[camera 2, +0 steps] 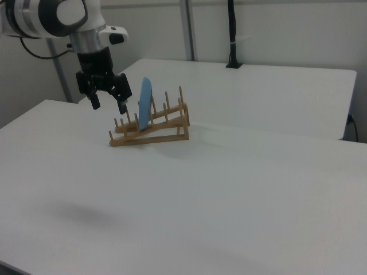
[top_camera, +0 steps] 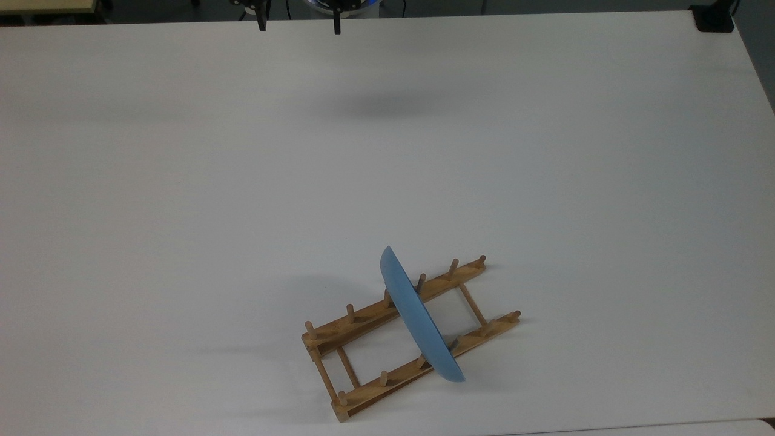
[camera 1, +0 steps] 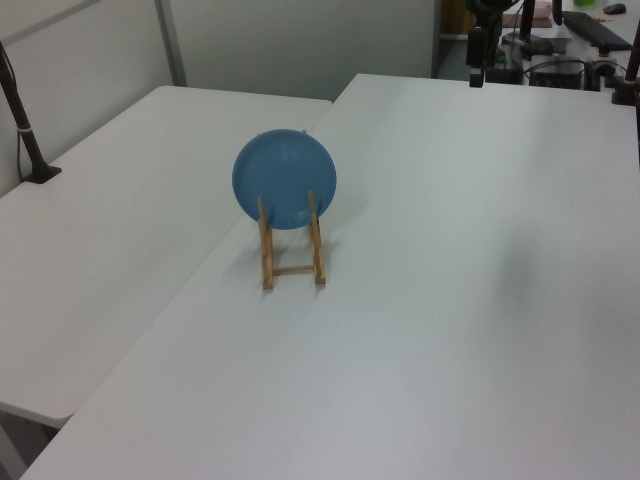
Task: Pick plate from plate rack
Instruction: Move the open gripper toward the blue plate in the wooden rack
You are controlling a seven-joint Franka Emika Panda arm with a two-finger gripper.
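The plate stands on edge between pegs of the plate rack, near the worktop's front edge. The hand hangs open and empty, high above. It should descend straddling the plate's top rim, then lift straight up.

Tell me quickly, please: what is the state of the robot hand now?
Hand: open, holding nothing, apart from the round light-blue plate standing in the light brown wooden rack.
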